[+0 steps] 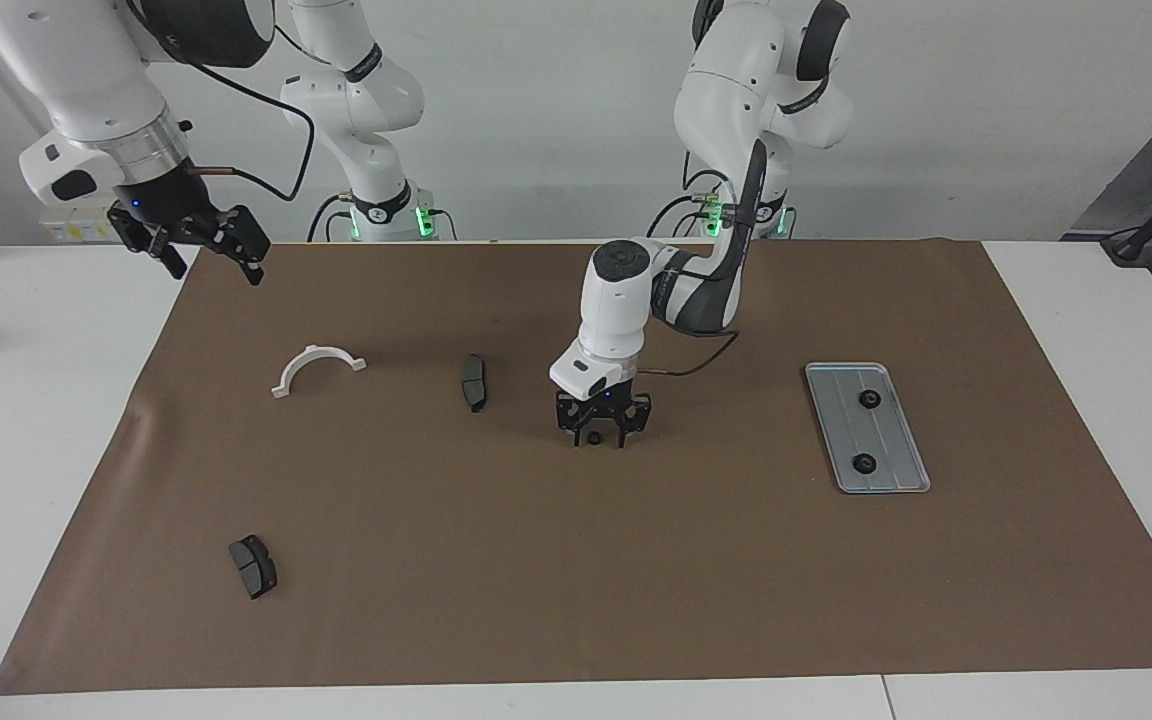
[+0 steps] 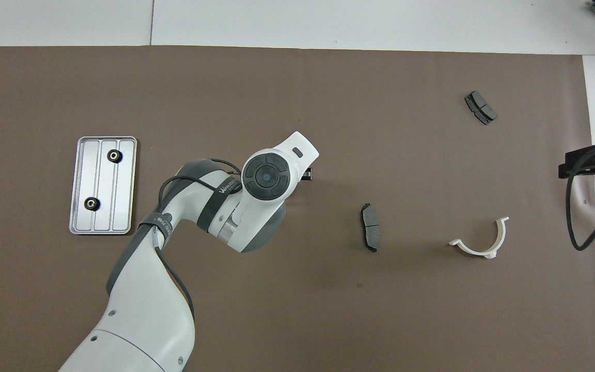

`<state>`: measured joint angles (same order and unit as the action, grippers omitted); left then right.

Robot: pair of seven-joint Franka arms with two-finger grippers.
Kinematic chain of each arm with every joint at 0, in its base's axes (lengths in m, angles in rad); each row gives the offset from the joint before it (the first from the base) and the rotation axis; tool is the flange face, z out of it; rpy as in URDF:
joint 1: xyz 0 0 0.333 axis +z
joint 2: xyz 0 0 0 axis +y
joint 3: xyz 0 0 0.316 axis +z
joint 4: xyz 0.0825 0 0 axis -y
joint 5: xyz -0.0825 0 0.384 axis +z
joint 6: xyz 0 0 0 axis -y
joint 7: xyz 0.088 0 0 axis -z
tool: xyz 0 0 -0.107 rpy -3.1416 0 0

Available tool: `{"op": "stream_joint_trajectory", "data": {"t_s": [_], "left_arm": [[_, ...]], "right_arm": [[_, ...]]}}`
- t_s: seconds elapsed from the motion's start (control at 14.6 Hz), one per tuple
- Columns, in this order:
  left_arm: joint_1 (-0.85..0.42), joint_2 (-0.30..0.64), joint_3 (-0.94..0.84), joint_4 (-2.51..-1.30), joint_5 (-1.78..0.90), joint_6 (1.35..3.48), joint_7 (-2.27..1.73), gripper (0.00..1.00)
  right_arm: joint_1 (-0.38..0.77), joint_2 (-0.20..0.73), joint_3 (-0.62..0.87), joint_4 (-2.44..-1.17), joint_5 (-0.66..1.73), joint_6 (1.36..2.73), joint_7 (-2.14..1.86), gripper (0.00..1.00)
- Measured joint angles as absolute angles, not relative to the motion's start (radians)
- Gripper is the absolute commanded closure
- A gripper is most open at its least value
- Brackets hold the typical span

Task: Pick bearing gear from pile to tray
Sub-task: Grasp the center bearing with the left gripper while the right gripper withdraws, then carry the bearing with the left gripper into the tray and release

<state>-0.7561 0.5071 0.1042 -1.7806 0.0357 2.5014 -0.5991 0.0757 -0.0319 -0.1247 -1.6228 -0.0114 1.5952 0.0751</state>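
On the brown mat's middle lies a small black bearing gear (image 1: 594,437). My left gripper (image 1: 597,439) reaches straight down over it, open, one fingertip on each side of the gear and low at the mat. From overhead the left wrist (image 2: 266,178) hides both the gripper and that gear. The silver tray (image 1: 891,440) (image 2: 124,191) lies toward the left arm's end and carries two black gears (image 1: 870,399) (image 1: 864,463). My right gripper (image 1: 198,243) (image 2: 592,163) waits open, raised over the mat's edge at the right arm's end.
The rest of the pile is scattered: a white half-ring bracket (image 1: 318,368) (image 2: 483,243), one dark brake pad (image 1: 475,382) (image 2: 370,233) beside the left gripper, another brake pad (image 1: 253,566) (image 2: 480,107) far from the robots. White table (image 1: 36,450) surrounds the mat.
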Motion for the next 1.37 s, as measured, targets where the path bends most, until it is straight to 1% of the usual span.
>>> {"op": "stream_joint_trajectory", "data": {"t_s": [0.07,0.21,0.27,0.62,0.82,1.03,1.24,1.37], "left_arm": [[-0.757,0.507,0.104,-1.781,0.036,2.501,-0.608,0.60],[-0.758,0.506,0.104,-1.783,0.036,2.501,-0.619,0.89],[-0.758,0.505,0.104,-1.783,0.035,2.501,-0.628,1.00],[-0.759,0.496,0.107,-1.782,0.035,2.463,-0.667,1.00],[-0.749,0.454,0.126,-1.783,0.035,2.415,-0.668,1.00],[-0.672,0.354,0.139,-1.821,0.035,2.352,-0.619,1.00],[-0.544,0.218,0.142,-1.941,0.035,2.336,-0.492,1.00],[-0.463,0.144,0.143,-2.019,0.035,2.336,-0.412,1.00]], "right_arm": [[0.076,-0.032,-0.118,-1.623,-0.012,1.595,0.075,0.00],[0.076,-0.033,-0.107,-1.623,-0.011,1.595,0.076,0.00],[0.076,-0.033,-0.105,-1.623,-0.011,1.595,0.077,0.00],[0.071,-0.034,-0.105,-1.623,-0.011,1.590,0.087,0.00],[0.069,-0.036,-0.109,-1.623,-0.011,1.582,0.107,0.00],[0.072,-0.039,-0.108,-1.623,-0.010,1.581,0.109,0.00],[0.073,-0.041,-0.103,-1.623,-0.010,1.581,0.109,0.00],[0.073,-0.041,-0.104,-1.623,-0.010,1.581,0.109,0.00]]}}
